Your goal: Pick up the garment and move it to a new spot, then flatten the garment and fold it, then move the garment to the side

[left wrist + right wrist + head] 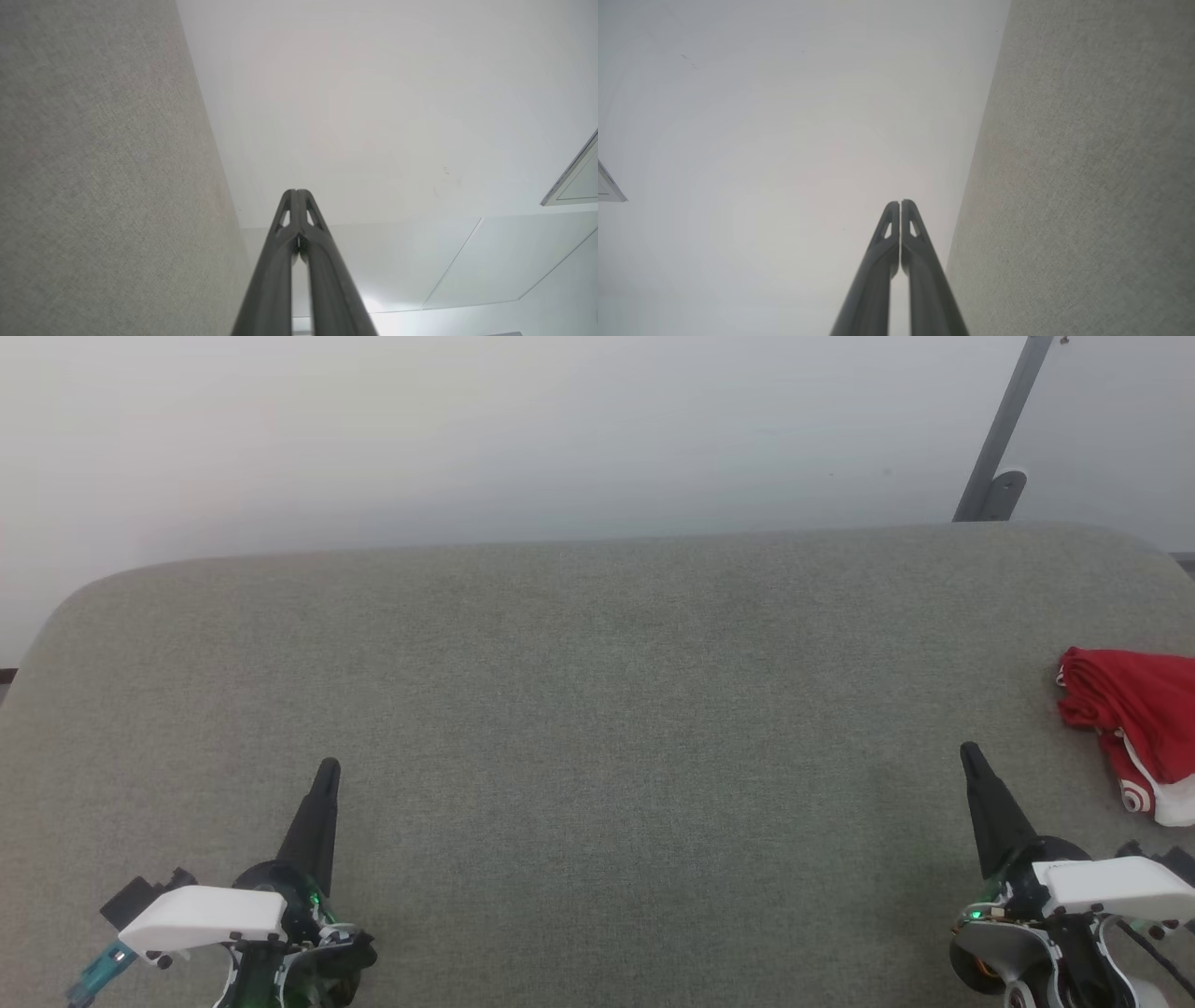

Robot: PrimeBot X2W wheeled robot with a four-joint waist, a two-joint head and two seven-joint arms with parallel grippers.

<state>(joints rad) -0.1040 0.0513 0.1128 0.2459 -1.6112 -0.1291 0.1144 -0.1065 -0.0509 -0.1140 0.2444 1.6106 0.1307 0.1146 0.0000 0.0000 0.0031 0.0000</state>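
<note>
Nearest to me, at the bottom of the head view, sit both wrists with their white housings. The left gripper [327, 769] is at 7 o'clock and the right gripper [969, 752] at 4 o'clock. Each has its two dark fingers pressed together into a single spike pointing toward 12 o'clock, with nothing between them. My left wrist view confirms it: the left gripper [296, 192] has its tips touching and only a thin slit lower down. The right gripper [900, 203] looks the same in its own wrist view, pinched to a point and empty.

Under everything lies the grey fabric-covered table [597, 663], with rounded far corners, taking up most of the head view. It runs along the 9 o'clock side of the left wrist view [93, 163] and the 3 o'clock side of the right wrist view [1087, 163]. Behind it, from 10 to 2 o'clock, is a plain white wall [467, 429].

The garment [1134, 709] lies bunched on the table at 3 o'clock, cut off by the frame edge. I see crumpled red cloth with white trim and a red-and-white ringed cuff at its near end. It is near the right gripper, at about 3 o'clock from its tip, and not touching it.

A grey metal pole [1004, 429] leans behind the far right corner at 1 o'clock.
</note>
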